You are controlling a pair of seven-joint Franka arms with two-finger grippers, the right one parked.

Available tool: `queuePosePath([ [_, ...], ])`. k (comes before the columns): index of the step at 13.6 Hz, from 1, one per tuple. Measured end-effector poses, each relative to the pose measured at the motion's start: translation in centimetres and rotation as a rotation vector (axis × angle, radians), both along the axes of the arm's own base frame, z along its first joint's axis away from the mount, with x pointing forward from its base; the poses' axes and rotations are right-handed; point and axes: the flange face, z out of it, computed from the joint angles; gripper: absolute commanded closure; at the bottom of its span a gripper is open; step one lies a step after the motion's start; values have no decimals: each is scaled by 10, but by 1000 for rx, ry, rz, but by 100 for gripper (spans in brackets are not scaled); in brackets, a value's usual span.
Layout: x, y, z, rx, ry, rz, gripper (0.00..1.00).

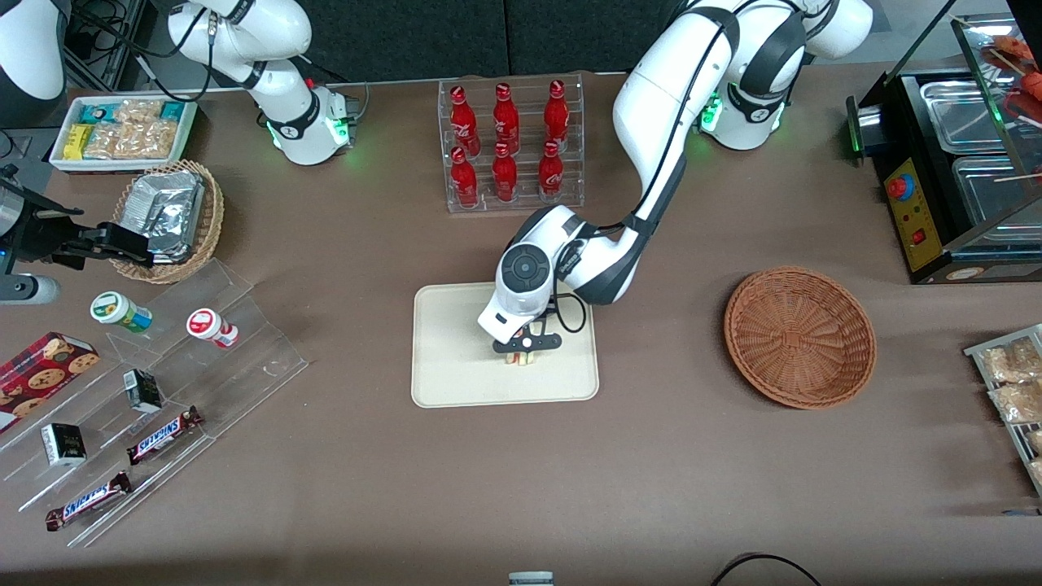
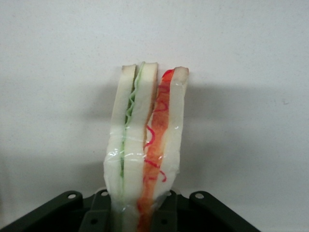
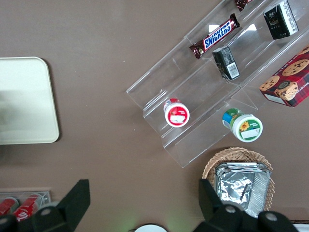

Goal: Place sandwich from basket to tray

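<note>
My left gripper hangs low over the cream tray, shut on the sandwich. The wrist view shows the sandwich as a plastic-wrapped wedge of white bread with green and red-orange filling, clamped between the dark fingers and reaching out over the tray surface. Whether it touches the tray I cannot tell. The reddish-brown wicker basket sits on the table toward the working arm's end, with nothing in it. A corner of the tray also shows in the right wrist view.
A clear rack of red bottles stands farther from the front camera than the tray. Toward the parked arm's end are stepped acrylic shelves with snacks, a tan basket of foil packets and a white snack box. A black food warmer stands at the working arm's end.
</note>
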Motion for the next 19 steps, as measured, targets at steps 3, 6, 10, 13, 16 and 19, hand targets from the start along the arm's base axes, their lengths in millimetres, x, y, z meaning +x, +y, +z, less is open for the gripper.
queuePosePath([
  [3, 1, 0, 0, -3, -4, 1, 0],
  [6, 4, -1, 5, -1, -23, -8, 0],
  [10, 10, 4, 64, 70, -53, -59, 0],
  [13, 15, 35, 139, 110, -25, -35, 0],
  [16, 28, 110, 198, 124, -1, 40, 0],
  [19, 24, 206, 248, 98, 1, -10, 0],
])
